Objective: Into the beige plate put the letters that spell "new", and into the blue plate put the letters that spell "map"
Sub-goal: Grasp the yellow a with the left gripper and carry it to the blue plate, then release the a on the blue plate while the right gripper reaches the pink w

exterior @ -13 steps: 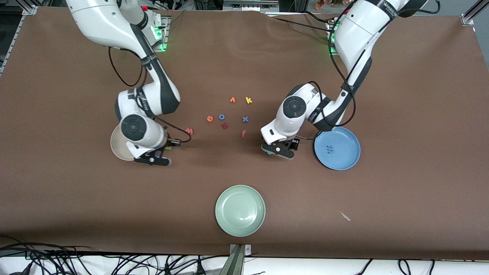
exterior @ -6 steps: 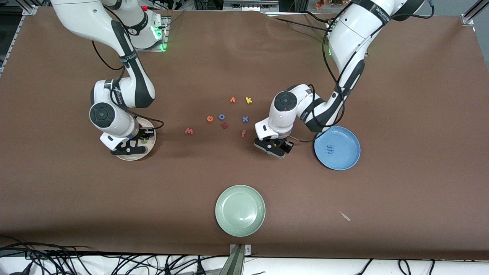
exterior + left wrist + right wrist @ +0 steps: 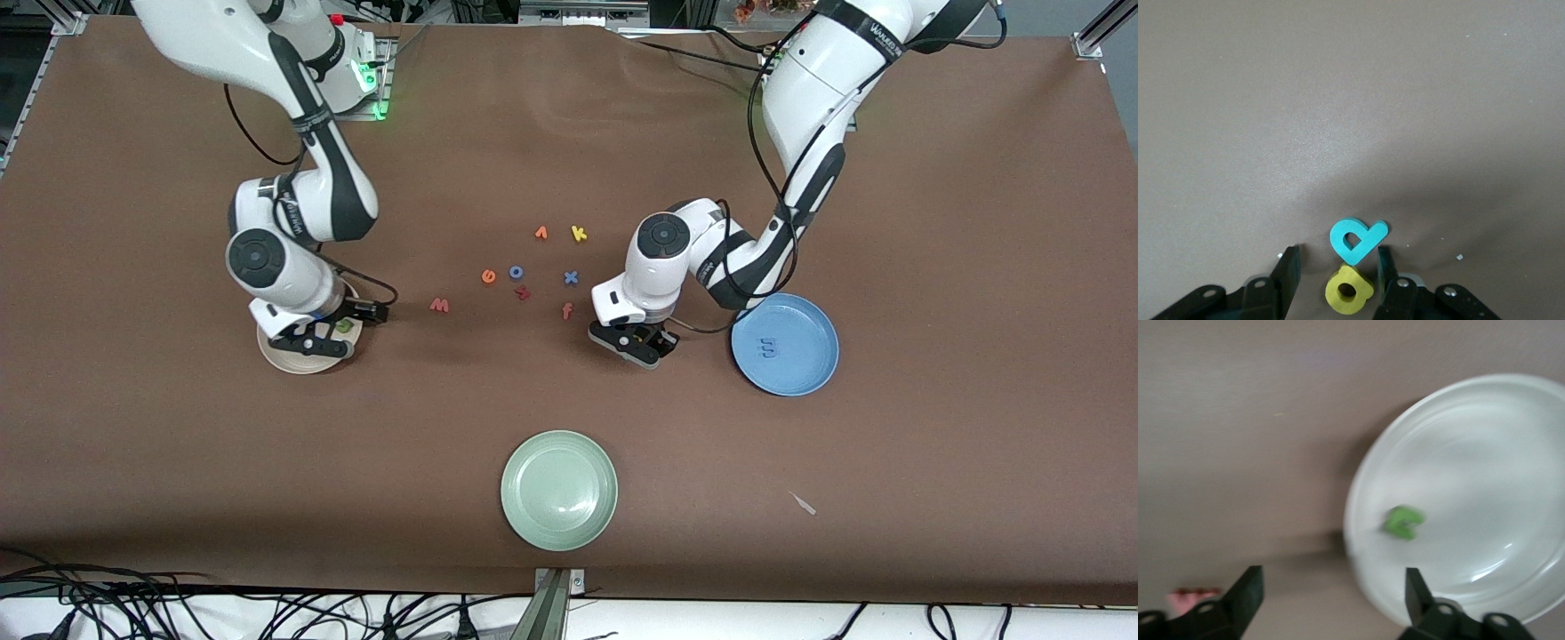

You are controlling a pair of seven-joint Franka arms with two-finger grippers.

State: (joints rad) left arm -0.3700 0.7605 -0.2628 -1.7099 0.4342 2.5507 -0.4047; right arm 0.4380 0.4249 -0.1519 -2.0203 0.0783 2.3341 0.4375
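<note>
Brown felt-covered table, two Franka arms, three plates, scattered foam letters.

Item 1, beige plate, at the right arm's end. Holds the olive-green n, newly dropped: a second ago the right gripper was shut beside the plate; now it hovers over the plate with jaws spread wide and nothing between them. First of "new" delivered.

Item 2, pinkish-red w and orange e, on the cloth between the beige plate and the blue plate. Both outstanding.

Item 3, blue plate, at the left arm's end. Holds the periwinkle m.

Item 4, left gripper, low over the cloth just beside the blue plate. Jaws, wide a second ago, have narrowed around the yellow a; fingers not yet visibly pinching it. Teal p touches the a, just clear of the fingertips. Judgement: a is next for the blue plate; the p risks being nudged.

Item 5, pale green plate, nearest the front camera. Unused.
</note>
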